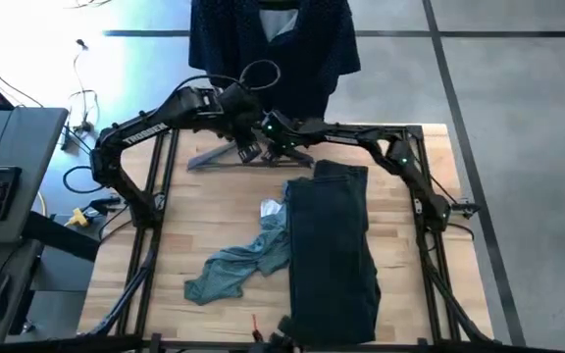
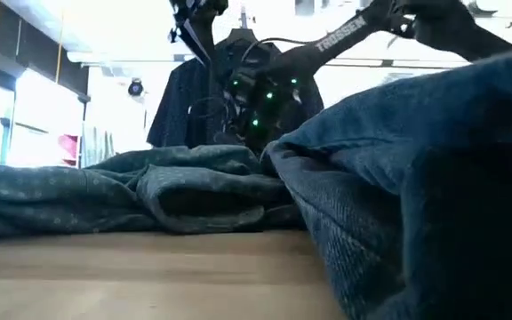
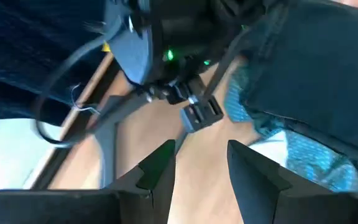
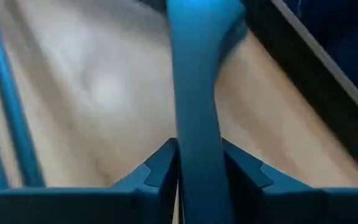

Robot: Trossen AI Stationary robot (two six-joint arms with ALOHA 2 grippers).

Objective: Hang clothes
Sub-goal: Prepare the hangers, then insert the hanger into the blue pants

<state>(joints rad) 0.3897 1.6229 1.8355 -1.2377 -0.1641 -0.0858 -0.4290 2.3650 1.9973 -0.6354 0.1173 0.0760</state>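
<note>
We are working at the far edge of the table [image 1: 214,230], where the hanger [image 1: 226,157] is lying flat on the wood. Our right gripper [image 1: 284,144] is pinching one of the hanger's bars: in the right wrist view the bar [image 4: 194,112] is running straight between the two fingers [image 4: 157,168], which are pressing on it from both sides. Our left gripper [image 1: 246,149] is hovering just beside it over the hanger with its fingers [image 3: 160,165] spread apart and nothing between them.

The clothes are lying in three places. The navy shirt [image 1: 273,44] is hanging beyond the far edge of the table, the black piece [image 1: 333,250] is stretching flat down the table's right half, and the teal shirt [image 1: 238,263] is lying crumpled just beside it on the left, touching its edge.

As we judge it, the step in hand is getting the hanger up and under control. To do it well we are wanting the right grip to stay square on the bar so the hanger is not swivelling as it lifts. The left gripper should be closing on another bar well apart from the right one, so the frame is staying level. The two grippers are crowding each other, so any move should be slow, lest the fingers collide.
</note>
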